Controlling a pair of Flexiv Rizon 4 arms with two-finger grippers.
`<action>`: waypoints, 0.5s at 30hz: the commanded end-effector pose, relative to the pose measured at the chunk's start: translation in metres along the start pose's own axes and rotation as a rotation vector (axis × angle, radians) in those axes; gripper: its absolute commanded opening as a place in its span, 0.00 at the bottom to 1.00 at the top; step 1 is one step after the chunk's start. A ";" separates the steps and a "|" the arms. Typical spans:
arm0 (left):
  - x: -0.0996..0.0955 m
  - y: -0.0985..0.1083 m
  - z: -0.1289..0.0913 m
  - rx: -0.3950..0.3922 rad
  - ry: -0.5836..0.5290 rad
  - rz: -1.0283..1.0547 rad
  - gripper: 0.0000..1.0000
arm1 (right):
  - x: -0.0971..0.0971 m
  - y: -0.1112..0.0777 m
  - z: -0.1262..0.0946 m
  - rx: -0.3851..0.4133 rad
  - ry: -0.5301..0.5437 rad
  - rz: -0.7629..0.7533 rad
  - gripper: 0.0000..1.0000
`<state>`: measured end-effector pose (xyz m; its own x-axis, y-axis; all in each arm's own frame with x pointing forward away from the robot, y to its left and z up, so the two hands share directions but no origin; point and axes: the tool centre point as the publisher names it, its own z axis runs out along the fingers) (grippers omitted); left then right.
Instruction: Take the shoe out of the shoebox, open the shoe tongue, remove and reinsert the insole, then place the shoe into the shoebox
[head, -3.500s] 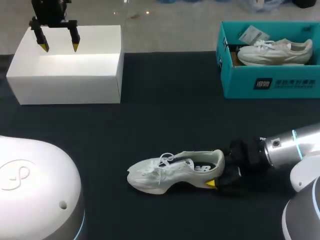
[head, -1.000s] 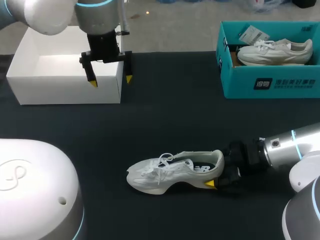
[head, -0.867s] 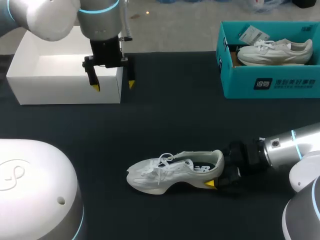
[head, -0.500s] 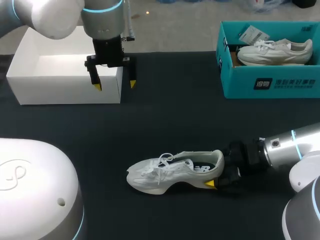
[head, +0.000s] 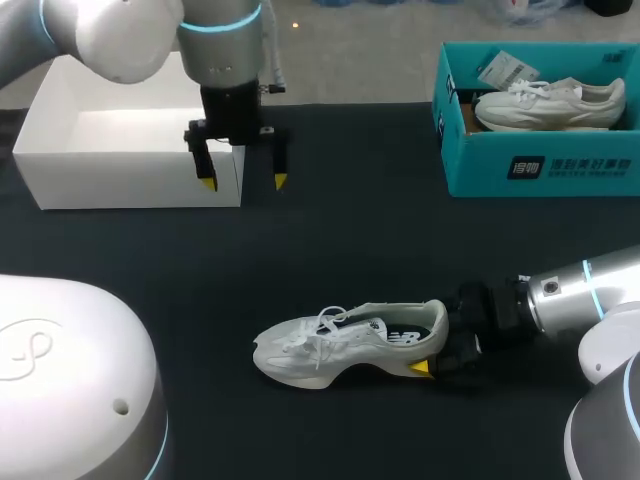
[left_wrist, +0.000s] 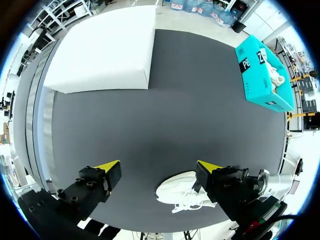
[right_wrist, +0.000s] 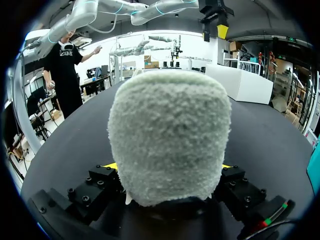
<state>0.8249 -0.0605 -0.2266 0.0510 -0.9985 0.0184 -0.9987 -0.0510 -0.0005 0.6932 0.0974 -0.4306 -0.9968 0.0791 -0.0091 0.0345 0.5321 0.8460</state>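
Note:
A white sneaker stands upright on the black table, toe pointing left, with its laces loose. My right gripper is shut on its heel; in the right wrist view the fuzzy heel collar fills the space between the yellow tips. My left gripper hangs open and empty by the front right corner of the white box, well behind the sneaker. From the left wrist, the sneaker lies below and to the right of that gripper.
A teal shoebox at the back right holds another white shoe. The white open box takes up the back left. Bare black tabletop lies between the boxes and the sneaker. My robot's white base covers the near left.
My left arm has moved right and toward the front, from over the white box's front wall to just past its corner. The right arm and the sneaker have kept still.

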 end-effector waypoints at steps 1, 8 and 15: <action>0.025 0.022 0.012 0.014 -0.020 0.020 1.00 | 0.002 -0.001 0.004 0.003 -0.003 0.000 0.00; 0.058 0.061 0.024 0.014 -0.013 0.097 1.00 | 0.002 -0.001 0.004 0.003 -0.003 0.000 0.00; 0.089 0.086 0.040 0.016 -0.039 0.140 1.00 | 0.002 -0.001 0.004 0.003 -0.003 0.000 0.00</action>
<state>0.7473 -0.1361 -0.2574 -0.0857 -0.9963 0.0011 -0.9963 0.0856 -0.0118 0.6933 0.0974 -0.4307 -0.9968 0.0790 -0.0094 0.0342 0.5321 0.8460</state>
